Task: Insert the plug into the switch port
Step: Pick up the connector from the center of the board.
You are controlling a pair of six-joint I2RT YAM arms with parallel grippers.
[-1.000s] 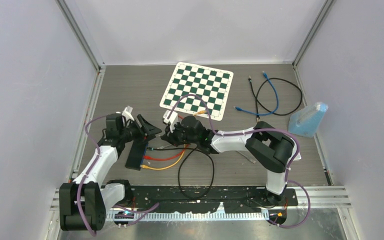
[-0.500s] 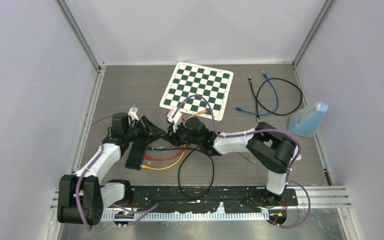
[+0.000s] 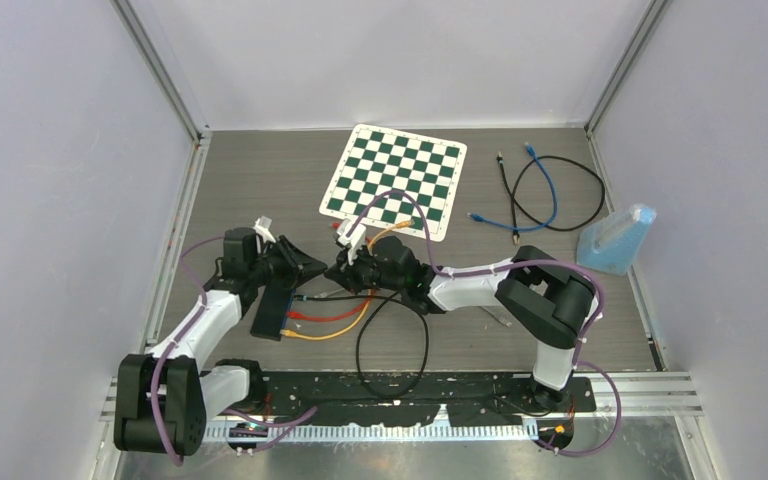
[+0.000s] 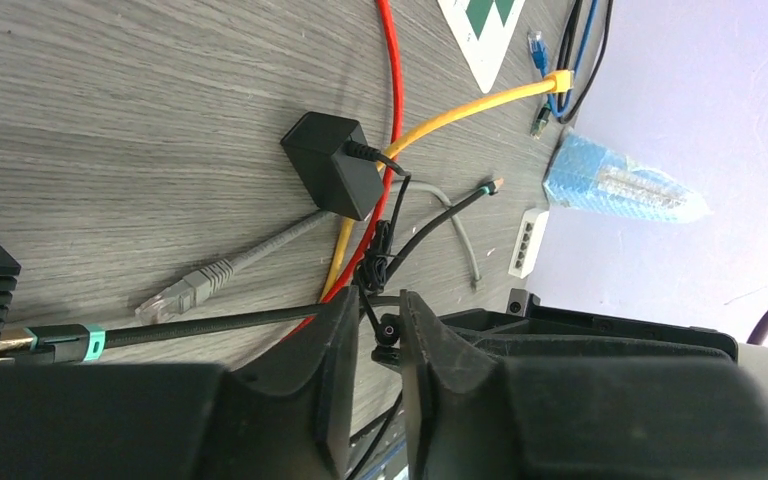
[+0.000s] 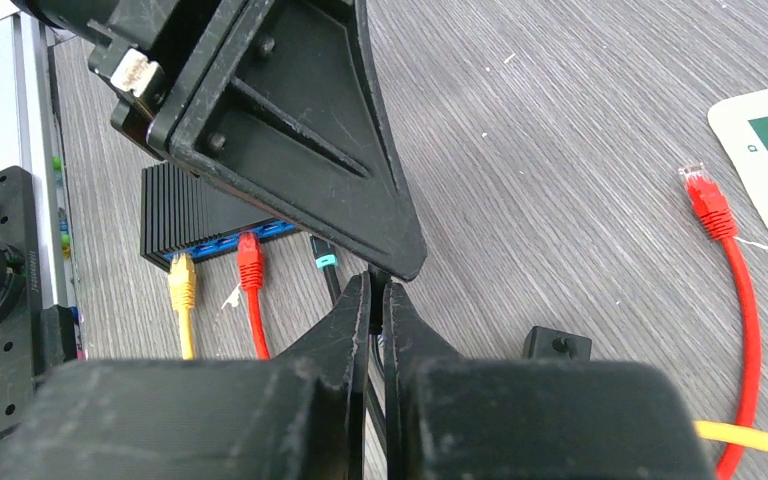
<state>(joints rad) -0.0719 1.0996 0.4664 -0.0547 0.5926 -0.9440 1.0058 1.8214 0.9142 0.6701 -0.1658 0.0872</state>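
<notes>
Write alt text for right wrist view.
Right pincer shut on a black cable, close to the left pincer's tip. Another black cable's teal-banded plug sits by a black switch holding a yellow plug and a red plug; a loose red plug lies at right.

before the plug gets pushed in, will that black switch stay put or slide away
The switch will probably slide: it looks like a small box lying loose on the smooth table, with nothing visibly pinning it. It sits low and flat, so tipping seems unlikely. The red cable and yellow cable already plugged in may drag on it slightly.
</notes>
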